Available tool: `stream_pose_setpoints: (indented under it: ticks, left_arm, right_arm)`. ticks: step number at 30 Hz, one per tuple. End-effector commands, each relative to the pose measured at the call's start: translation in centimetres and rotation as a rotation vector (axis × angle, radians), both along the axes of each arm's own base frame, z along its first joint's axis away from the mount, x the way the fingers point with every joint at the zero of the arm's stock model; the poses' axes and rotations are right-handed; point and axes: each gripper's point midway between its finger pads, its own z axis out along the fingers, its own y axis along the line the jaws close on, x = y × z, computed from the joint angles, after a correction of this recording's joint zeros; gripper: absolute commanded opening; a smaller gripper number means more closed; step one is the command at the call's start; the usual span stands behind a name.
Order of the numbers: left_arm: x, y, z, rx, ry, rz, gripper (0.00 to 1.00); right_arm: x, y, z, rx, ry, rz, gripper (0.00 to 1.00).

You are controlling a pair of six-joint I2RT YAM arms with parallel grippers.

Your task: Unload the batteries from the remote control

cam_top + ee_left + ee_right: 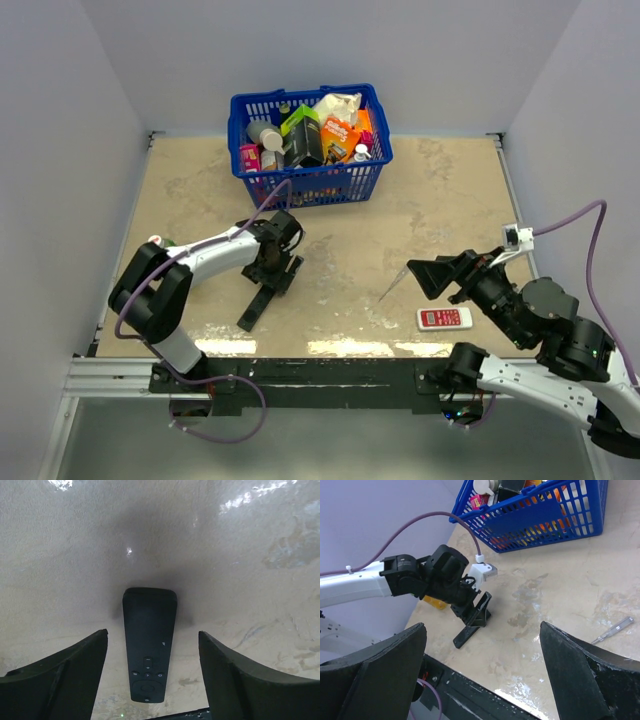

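Observation:
A slim black remote control (148,650) lies buttons-up on the beige table, its long body running away from the left wrist camera. My left gripper (152,634) hangs over it with a jaw on each side, open, and a gap of table shows between each finger and the remote. From above, that gripper (278,272) points down at the remote control (258,303) near the front left. My right gripper (418,275) hovers open and empty at the front right. No batteries show; they are hidden or out of view.
A small white and red remote (445,318) lies by the front edge under the right arm. A thin pen-like tool (394,286) lies mid-table. A blue basket (335,182) full of packets stands at the back. The black front rail (300,375) bounds the table.

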Motion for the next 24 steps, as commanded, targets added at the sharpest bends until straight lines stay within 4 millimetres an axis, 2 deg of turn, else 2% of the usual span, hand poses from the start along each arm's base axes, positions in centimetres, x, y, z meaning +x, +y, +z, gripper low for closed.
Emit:
stream_pose_setpoints:
  ticks: [1,4,8,13,15,16,18,19,21,23,24]
  left_arm:
    - [2.2,-0.6,0.9,0.017,-0.065,-0.019,0.74]
    - [2.4,-0.7,0.5,0.018,-0.064,-0.023,0.72]
    - [2.0,-0.8,-0.5,0.021,-0.037,-0.03,0.62]
    - [1.4,-0.3,-1.4,0.03,-0.021,-0.005,0.57]
    - [1.2,-0.5,-1.5,0.013,-0.011,-0.007,0.49]
    - [1.1,-0.6,-1.6,0.006,-0.006,-0.009,0.4]
    - [1.0,-1.2,-1.4,-0.025,0.001,-0.007,0.31]
    - [1.1,-1.5,-1.2,-0.041,0.0,-0.007,0.23]
    - [1.3,-2.4,-0.2,-0.093,-0.019,-0.006,0.18]
    - [1.4,-3.8,0.8,-0.169,-0.018,-0.008,0.12]
    - [1.6,-4.3,1.8,-0.202,-0.035,0.001,0.11]
  right_arm:
    - [-0.9,-0.6,1.7,0.048,-0.057,0.035,0.97]
    - [-1.0,-0.6,1.7,0.041,-0.052,0.038,0.97]
    - [-0.9,-0.6,1.7,0.035,-0.046,0.038,0.97]
    - [-0.9,-0.2,1.4,0.028,-0.039,0.049,0.97]
    - [-0.9,0.3,1.3,0.029,-0.038,0.063,0.96]
    - [-0.9,0.5,1.2,0.033,-0.035,0.064,0.96]
    - [-0.8,1.0,0.9,0.029,-0.018,0.072,0.96]
    - [-0.8,1.3,0.8,0.031,-0.008,0.073,0.96]
    - [-0.8,1.9,0.3,0.026,0.015,0.086,0.95]
    - [-0.8,3.3,-0.9,-0.002,0.041,0.125,0.96]
    - [-1.3,4.7,-0.8,0.013,0.034,0.192,0.96]
